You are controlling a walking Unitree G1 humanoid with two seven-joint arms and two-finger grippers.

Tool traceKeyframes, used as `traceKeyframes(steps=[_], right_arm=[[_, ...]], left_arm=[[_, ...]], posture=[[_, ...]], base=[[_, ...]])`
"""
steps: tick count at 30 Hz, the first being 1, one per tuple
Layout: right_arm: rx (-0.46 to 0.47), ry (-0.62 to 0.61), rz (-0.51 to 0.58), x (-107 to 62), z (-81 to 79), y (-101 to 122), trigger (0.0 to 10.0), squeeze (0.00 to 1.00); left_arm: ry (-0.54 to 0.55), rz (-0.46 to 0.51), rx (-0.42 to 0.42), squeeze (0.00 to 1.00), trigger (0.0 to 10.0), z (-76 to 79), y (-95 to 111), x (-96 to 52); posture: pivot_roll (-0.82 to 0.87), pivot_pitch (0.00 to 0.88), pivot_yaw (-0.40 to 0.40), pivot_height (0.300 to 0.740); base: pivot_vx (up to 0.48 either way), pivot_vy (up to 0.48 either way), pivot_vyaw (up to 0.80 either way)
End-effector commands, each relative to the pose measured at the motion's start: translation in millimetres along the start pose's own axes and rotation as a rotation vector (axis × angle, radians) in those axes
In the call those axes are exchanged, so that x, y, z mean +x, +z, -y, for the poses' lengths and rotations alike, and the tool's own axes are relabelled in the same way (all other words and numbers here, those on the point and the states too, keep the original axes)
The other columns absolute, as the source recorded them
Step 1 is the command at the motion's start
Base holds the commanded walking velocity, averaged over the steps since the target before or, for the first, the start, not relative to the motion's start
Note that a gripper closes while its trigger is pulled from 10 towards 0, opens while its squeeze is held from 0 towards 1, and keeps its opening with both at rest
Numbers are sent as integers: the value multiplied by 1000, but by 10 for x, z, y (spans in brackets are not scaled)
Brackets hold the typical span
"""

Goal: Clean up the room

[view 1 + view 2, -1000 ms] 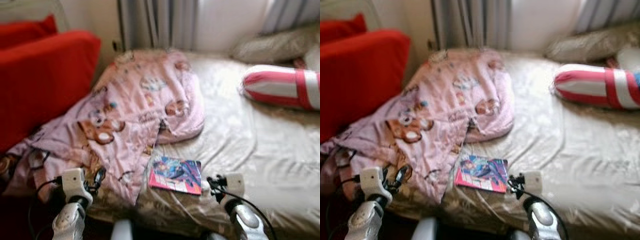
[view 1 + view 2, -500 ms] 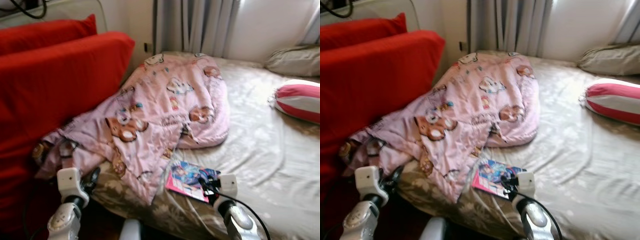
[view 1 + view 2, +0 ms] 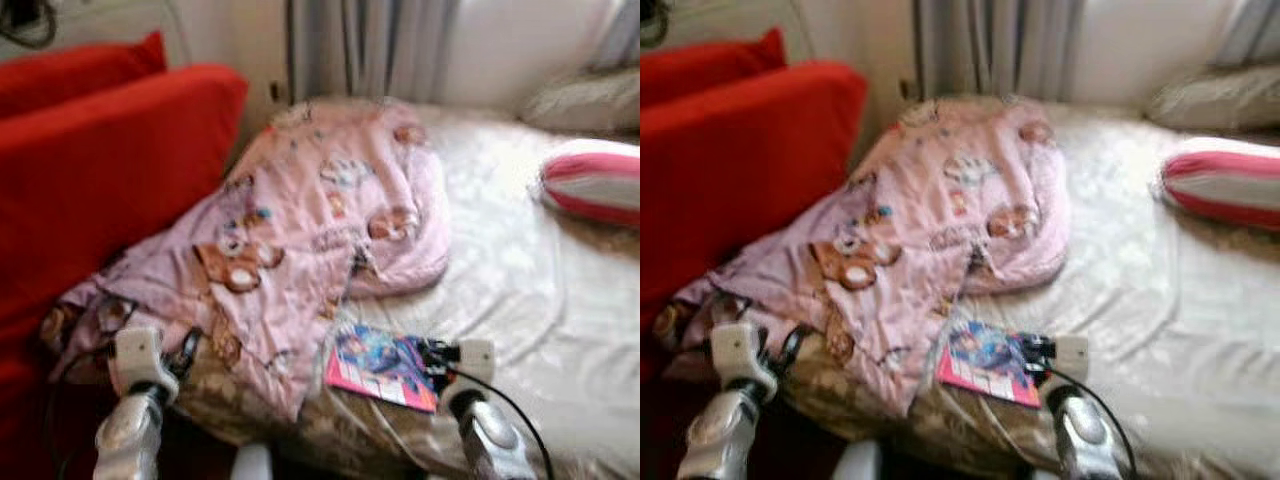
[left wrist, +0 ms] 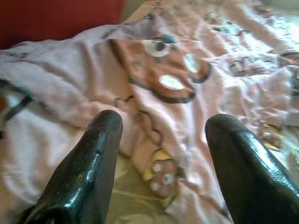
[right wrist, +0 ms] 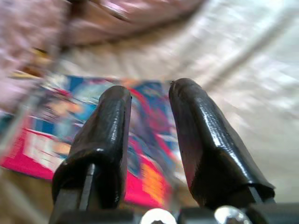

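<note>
Right gripper (image 5: 149, 100) is hovering over the magazine (image 3: 383, 366), fingers (image 5: 105, 135) parted narrowly with nothing between them; the colourful cover is sitting just beyond and under the tips. The magazine is lying flat on the bed (image 3: 520, 270) near its front edge, touching the hem of the pink blanket (image 3: 310, 230).

Left gripper (image 4: 161, 126) is holding its fingers (image 4: 88, 163) wide apart, empty, pointing at the blanket. A brown bear print is lying straight ahead between the fingertips, and a strip of beige sheet is showing below them. In the head views this gripper is sitting at the blanket's lower corner where it is drooping off the bed edge.

Blanket is lying crumpled across the bed's left half, running up toward the curtains (image 3: 370, 45). Red cushion (image 3: 100, 180) is sitting beyond the left gripper, against the blanket's edge. Red-and-white striped bolster (image 3: 595, 185) is lying well away past the right gripper, with a beige pillow (image 3: 580, 100) behind it. Head views are slightly blurred.
</note>
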State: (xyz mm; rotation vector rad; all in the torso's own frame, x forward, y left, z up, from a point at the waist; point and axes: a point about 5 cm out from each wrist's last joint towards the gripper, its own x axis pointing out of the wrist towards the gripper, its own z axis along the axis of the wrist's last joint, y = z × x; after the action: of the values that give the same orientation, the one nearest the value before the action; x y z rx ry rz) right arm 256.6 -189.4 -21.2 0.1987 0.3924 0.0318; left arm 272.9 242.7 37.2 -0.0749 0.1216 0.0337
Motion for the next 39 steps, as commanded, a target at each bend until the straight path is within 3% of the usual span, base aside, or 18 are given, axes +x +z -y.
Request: traceKeyframes(steps=[1, 6, 19, 22, 23, 24, 25, 28, 31, 36, 39], right_arm=[[37, -29, -7, 16, -16, -5, 10000, 0], [94, -132, -49, 9, 69, -45, 10000, 0], [-65, -96, -71, 90, 90, 98, 10000, 0], [-147, -85, -88, 100, 108, 123, 10000, 0], [-259, -67, -114, 109, 120, 139, 10000, 0], [-259, -67, -114, 109, 120, 139, 10000, 0], [-408, -46, -157, 130, 139, 168, 10000, 0], [-486, -50, -183, 160, 192, 243, 10000, 0], [-690, -41, -186, 251, 258, 500, 10000, 0], [-771, 11, -201, 300, 241, 617, 10000, 0], [-888, 87, -204, 342, 186, 712, 10000, 0]], left_arm=[[17, -35, -5, 0, 10000, -60, -48, -39], [5, -28, -13, 0, 10000, -54, -34, -38], [-22, -23, 8, 0, 10000, -48, 47, -23], [-27, -24, 18, 0, 10000, -47, 57, -28], [-28, -16, 17, 0, 10000, -52, 77, -46], [-28, -16, 17, 0, 10000, -52, 77, -46], [-35, -5, 19, 0, 10000, -57, 115, -65], [-42, 8, 30, 0, 10000, -64, 166, -119], [-43, 42, 44, 0, 10000, -112, 292, -253], [-39, 46, 59, 0, 10000, -147, 349, -339], [-40, 47, 65, 0, 10000, -159, 403, -395]], posture=[[103, 13, -20, 611], [108, 25, -19, 611], [132, 124, -7, 611], [143, 140, -4, 611], [149, 154, 1, 611], [149, 154, 1, 611], [153, 171, 1, 611], [174, 200, 1, 611], [213, 257, 8, 611], [237, 278, 16, 611], [251, 304, 22, 611]], base=[[0, 0, 0], [66, 0, 0], [301, 0, 0], [0, 0, 0], [0, 0, 0], [0, 0, 0], [0, 0, 0], [0, 0, 0], [0, 0, 0], [0, 0, 0], [0, 0, 0]])
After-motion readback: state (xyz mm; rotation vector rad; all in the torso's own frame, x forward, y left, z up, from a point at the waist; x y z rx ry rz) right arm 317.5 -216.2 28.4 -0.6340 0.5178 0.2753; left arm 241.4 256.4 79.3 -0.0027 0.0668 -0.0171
